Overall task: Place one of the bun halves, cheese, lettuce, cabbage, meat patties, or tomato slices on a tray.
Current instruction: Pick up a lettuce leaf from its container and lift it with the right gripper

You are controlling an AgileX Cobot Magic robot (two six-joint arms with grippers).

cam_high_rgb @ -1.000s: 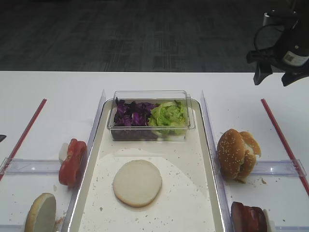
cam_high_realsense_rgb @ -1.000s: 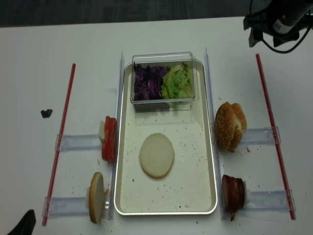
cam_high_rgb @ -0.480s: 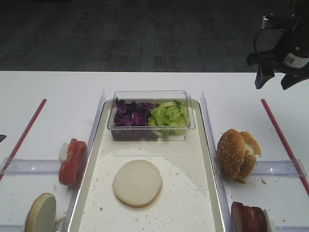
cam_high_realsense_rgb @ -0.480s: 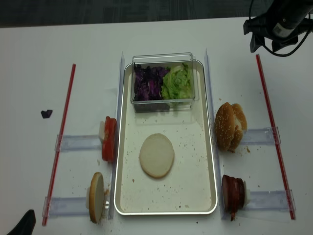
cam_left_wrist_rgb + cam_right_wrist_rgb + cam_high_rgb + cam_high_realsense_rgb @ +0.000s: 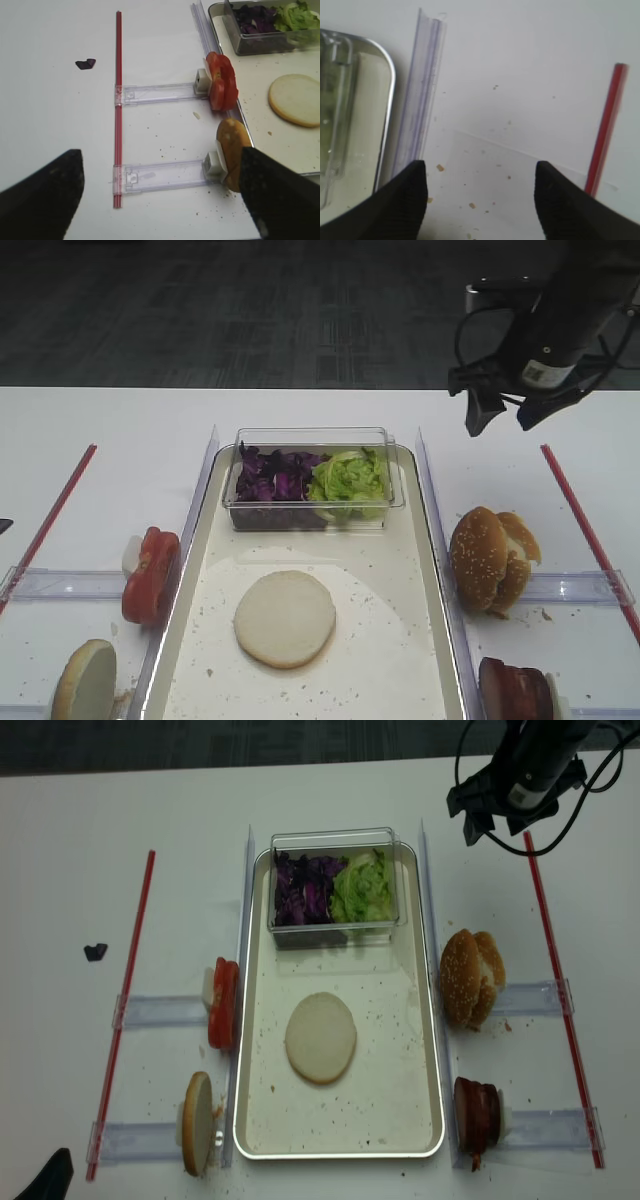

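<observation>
A pale cut-face bun half (image 5: pixel 285 618) lies flat on the tray (image 5: pixel 441 575). At the tray's far end a clear tub holds purple cabbage (image 5: pixel 272 475) and green lettuce (image 5: pixel 347 478). Sesame bun halves (image 5: pixel 480 558) and meat patties (image 5: pixel 515 690) stand right of the tray. Tomato slices (image 5: pixel 150 575) and another bun half (image 5: pixel 85 682) stand on its left. Cheese is out of view. My right gripper (image 5: pixel 500 418) hangs open and empty above the table, just right of the tray's far corner. Beside the left bun half (image 5: pixel 231 150), my left gripper (image 5: pixel 160 155) is open and empty.
Clear plastic rails (image 5: pixel 428 480) run along both long sides of the tray, with cross holders (image 5: pixel 160 92) under the food. Red strips (image 5: pixel 585 525) mark the outer left and right. A purple scrap (image 5: pixel 95 952) lies far left. Crumbs dot the table.
My right arm has swung left from the far right edge towards the tray's far right corner. The food and the left gripper have not moved.
</observation>
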